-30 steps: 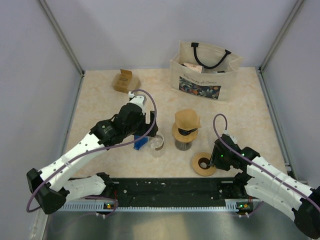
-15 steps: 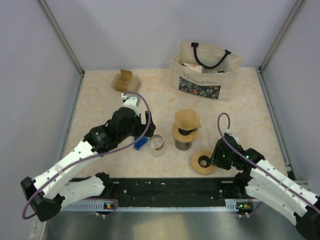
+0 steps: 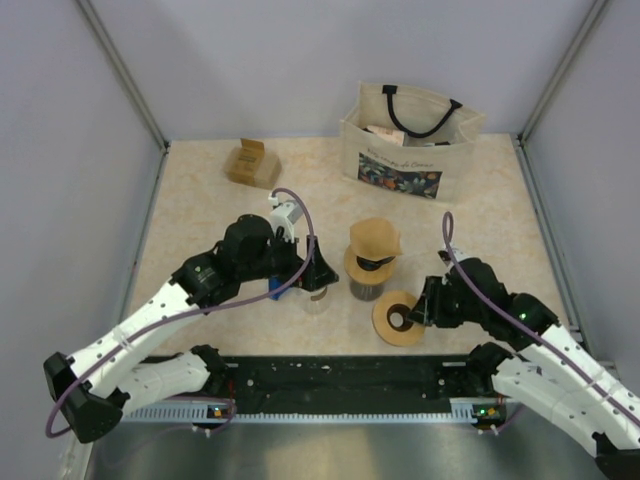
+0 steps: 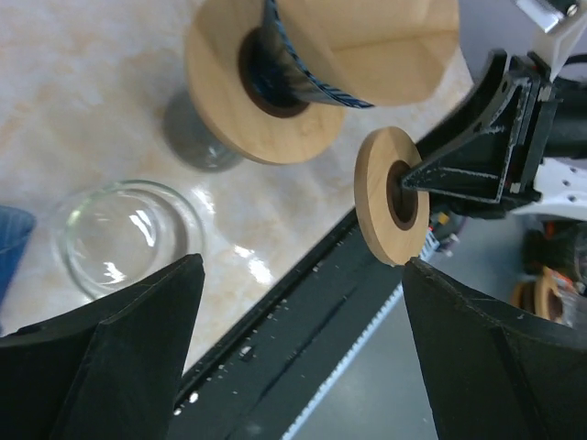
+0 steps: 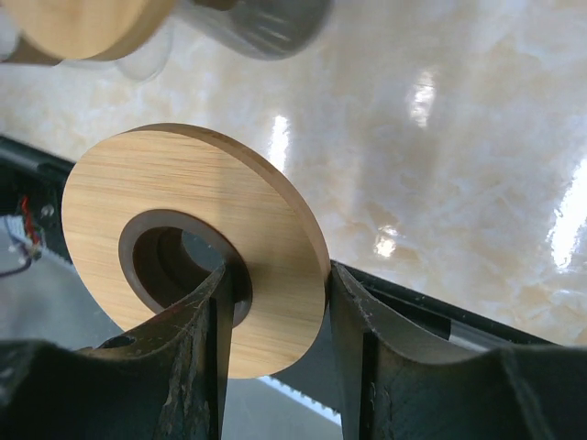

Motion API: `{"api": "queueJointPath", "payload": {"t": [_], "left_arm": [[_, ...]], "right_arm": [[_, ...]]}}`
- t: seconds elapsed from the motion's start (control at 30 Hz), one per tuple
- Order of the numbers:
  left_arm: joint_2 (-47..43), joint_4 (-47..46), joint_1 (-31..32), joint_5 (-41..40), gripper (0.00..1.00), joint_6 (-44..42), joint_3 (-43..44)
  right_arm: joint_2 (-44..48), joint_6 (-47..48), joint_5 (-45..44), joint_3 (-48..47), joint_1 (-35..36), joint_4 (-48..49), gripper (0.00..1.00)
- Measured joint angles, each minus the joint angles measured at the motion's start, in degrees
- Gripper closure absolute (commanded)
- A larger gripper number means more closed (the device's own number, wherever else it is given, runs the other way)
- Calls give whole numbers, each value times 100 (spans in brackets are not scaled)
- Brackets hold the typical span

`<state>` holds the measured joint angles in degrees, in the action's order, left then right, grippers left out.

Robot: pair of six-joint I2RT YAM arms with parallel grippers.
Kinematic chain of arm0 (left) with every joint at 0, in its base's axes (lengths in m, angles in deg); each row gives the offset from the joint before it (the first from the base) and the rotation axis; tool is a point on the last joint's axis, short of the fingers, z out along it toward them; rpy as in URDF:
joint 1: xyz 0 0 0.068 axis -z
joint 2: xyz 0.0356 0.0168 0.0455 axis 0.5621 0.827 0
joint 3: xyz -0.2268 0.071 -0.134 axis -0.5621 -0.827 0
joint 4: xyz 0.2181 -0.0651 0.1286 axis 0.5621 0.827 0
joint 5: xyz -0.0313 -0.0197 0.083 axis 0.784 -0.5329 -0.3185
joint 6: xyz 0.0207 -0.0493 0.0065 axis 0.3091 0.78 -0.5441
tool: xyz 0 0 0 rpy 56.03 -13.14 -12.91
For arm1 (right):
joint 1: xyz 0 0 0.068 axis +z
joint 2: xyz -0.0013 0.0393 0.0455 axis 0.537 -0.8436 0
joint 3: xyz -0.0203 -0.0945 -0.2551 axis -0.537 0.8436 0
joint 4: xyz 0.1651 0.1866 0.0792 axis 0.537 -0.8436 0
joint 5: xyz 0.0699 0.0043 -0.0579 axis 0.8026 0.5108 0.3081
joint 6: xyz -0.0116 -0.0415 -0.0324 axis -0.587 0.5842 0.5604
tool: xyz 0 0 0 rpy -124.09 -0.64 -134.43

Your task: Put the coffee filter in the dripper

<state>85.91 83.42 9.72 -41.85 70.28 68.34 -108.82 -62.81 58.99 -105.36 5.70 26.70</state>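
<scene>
1. Right claw (image 5: 280,307), we see, is partly closed and clamps a round wooden disc with a dark centre hole (image 5: 183,197), held tilted.
2. Our left claw (image 4: 298,275) gapes wide, empty, above a clear glass cup (image 4: 128,234).
3. We find the brown paper coffee filter (image 3: 374,238) atop the wooden-collared dripper (image 3: 366,270).

Robot lab cell, grey panel walls (image 3: 250,60), marble-look tabletop (image 3: 200,200)

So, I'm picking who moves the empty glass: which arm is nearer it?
Left. The left arm has its jaws open right by the glass; the right arm sits off to its right, past the dripper, jaws clamped on the wooden ring.
</scene>
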Motion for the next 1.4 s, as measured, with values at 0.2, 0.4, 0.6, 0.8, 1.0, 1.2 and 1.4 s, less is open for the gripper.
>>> {"api": "queueJointPath", "payload": {"t": [0.2, 0.4, 0.6, 0.8, 1.0, 1.2, 1.4], "left_arm": [[229, -337, 2, 990, 13, 511, -101], [503, -743, 109, 1718, 19, 1075, -44], [909, -1043, 400, 1945, 30, 1429, 109], [1128, -1093, 621, 1797, 34, 1515, 262], [1340, -1204, 769, 1746, 41, 1574, 385], [1453, -1226, 866, 1725, 60, 1589, 455], [1550, -1215, 883, 1681, 100, 1589, 487]], "right_arm": [[-17, 369, 319, -901, 149, -293, 92], [-153, 603, 273, -1650, 155, -398, 92], [-529, 726, 166, -1749, 157, -533, 92], [-702, 831, 153, -1956, 162, -542, 92], [-752, 876, 175, -1978, 197, -407, 92], [-863, 909, 208, -1980, 223, -170, 92], [-879, 949, 256, -1978, 225, -26, 91]]}}
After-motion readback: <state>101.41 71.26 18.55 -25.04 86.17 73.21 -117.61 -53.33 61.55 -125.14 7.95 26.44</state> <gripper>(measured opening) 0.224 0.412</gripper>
